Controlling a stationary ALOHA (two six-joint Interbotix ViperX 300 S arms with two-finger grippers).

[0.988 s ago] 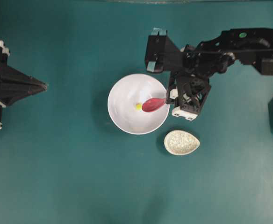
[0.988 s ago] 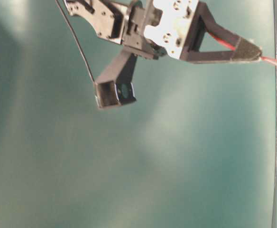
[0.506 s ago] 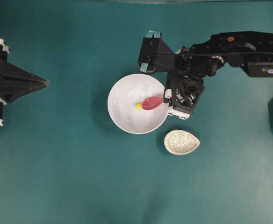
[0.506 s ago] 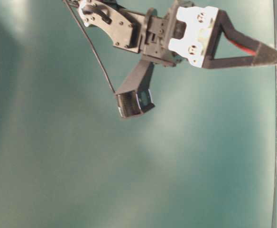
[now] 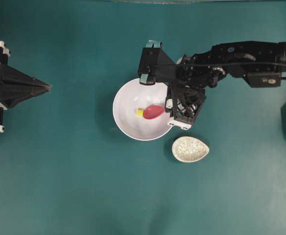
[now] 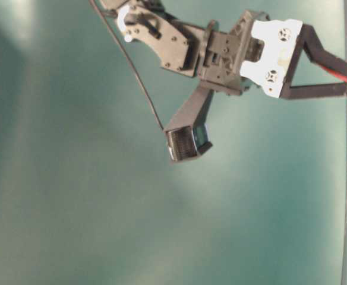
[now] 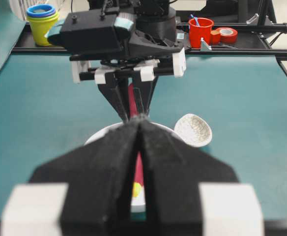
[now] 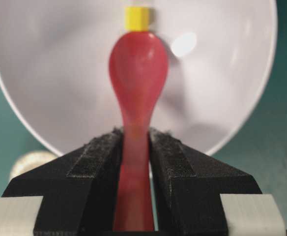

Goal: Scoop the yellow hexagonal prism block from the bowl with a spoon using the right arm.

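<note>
1. While the teal table fills the overhead view, the right arm reaches in from the upper right toward the centre
2. At the left edge the left gripper sits well apart from the dishes, its jaws pressed together
3. Just left of centre lies the bowl, with the speckled spoon rest near it at lower right
4. Over the bowl's right rim, the right gripper is clamped on the handle of the spoon
5. Inside the bowl, the yellow hexagonal prism block touches the scoop's tip, on its left
</note>
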